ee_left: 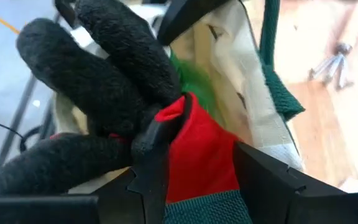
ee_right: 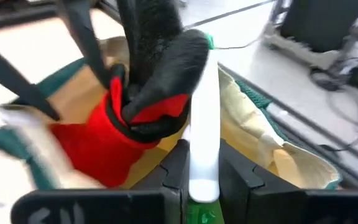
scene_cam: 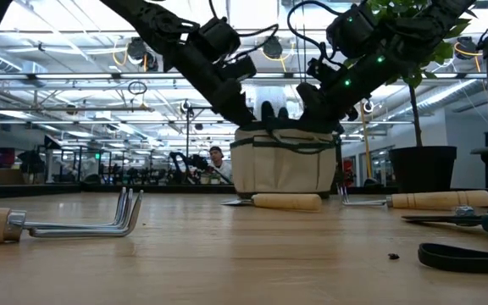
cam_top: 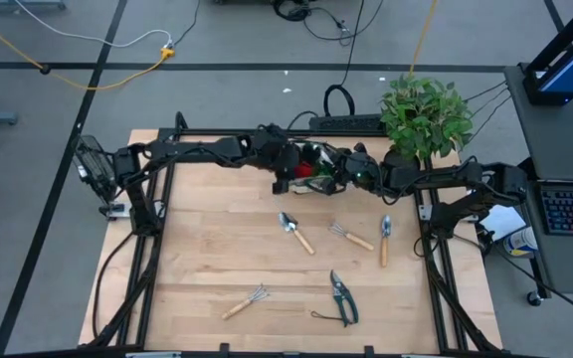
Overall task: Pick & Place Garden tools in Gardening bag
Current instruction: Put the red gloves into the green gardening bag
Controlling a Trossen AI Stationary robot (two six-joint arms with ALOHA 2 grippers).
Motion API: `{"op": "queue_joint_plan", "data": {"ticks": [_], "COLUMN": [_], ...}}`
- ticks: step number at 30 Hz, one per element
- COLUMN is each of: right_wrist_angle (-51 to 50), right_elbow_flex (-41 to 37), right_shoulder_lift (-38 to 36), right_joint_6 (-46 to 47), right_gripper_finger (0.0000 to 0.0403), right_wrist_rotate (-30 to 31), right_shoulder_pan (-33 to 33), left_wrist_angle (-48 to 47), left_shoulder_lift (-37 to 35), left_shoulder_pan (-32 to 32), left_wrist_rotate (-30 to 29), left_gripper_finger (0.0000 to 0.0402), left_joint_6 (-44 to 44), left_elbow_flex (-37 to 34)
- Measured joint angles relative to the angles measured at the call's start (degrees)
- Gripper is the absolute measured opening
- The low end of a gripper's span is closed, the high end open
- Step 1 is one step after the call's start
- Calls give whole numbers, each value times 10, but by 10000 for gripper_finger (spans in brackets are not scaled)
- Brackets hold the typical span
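gardening bag (scene_cam: 284, 161) stands at the far edge of the table (cam_top: 217, 239), centre, just beside the black pot of the potted plant (cam_top: 424, 117); it is round, beige fabric with dark green trim, mouth open upward. both arms meet over it. left gripper (ee_left: 191, 168) is above the bag mouth, jaws part open and closed around a red-black glove (ee_left: 194, 149): red cuff and palm between the fingers, fuzzy black glove fingers splayed upward, green knit band at the wrist end. a patch of green shows inside the bag behind the glove. right gripper (ee_right: 202, 165) is at the bag rim from the other side, jaws narrow and clamped on the thin rim of the bag, with the green spray bottle (ee_right: 202, 143) standing in the bag just beyond the fingers; the glove touches or lies just against the bottle in the right wrist view. tools on the table, all lying flat and apart from each other: trowel (cam_top: 295, 232), small fork (cam_top: 350, 236) and a narrow trowel (cam_top: 385, 240) in a row near the bag; hand rake (cam_top: 245, 301) and pruning shears (cam_top: 342, 296) nearer the front edge. open wood lies between the bag and the row of tools, and the left half of the table is bare apart from the rake. a person (scene_cam: 217, 163) shows far off in the room behind the table in the low view.
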Motion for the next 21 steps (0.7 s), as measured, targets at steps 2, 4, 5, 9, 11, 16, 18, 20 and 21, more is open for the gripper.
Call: {"op": "queue_joint_plan", "data": {"ticks": [2, 4, 5, 9, 11, 16, 18, 20, 21], "right_wrist_angle": [2, 1, 1, 1, 1, 3, 3, 3, 3], "right_elbow_flex": [0, 0, 0, 0, 0, 0, 0, 0, 0], "right_shoulder_lift": [0, 0, 0, 0, 0, 0, 0, 0, 0], "right_joint_6": [16, 24, 25, 36, 41, 72, 78, 86, 86], "right_gripper_finger": [44, 44, 44, 44, 44, 44, 44, 44, 44], "right_wrist_rotate": [-13, -12, -12, -16, -23, -42, -42, -42, -42], "right_shoulder_pan": [1, 4, 4, 11, 19, 47, 58, 67, 71], "left_wrist_angle": [-10, -15, -20, -50, -69, -141, -167, -183, -185], "left_shoulder_lift": [0, 0, 0, 0, -4, -22, -35, -52, -61], "left_shoulder_pan": [3, 4, 5, 3, 2, 2, 1, -2, -4], "left_wrist_rotate": [16, 35, 48, 104, 111, 113, 114, 114, 114], "left_gripper_finger": [181, 181, 181, 181, 181, 181, 181, 181, 181], "left_joint_6": [7, 16, 25, 63, 70, 80, 81, 81, 82], "left_elbow_flex": [0, 0, 0, 0, 0, 0, 0, 0, -1]}}
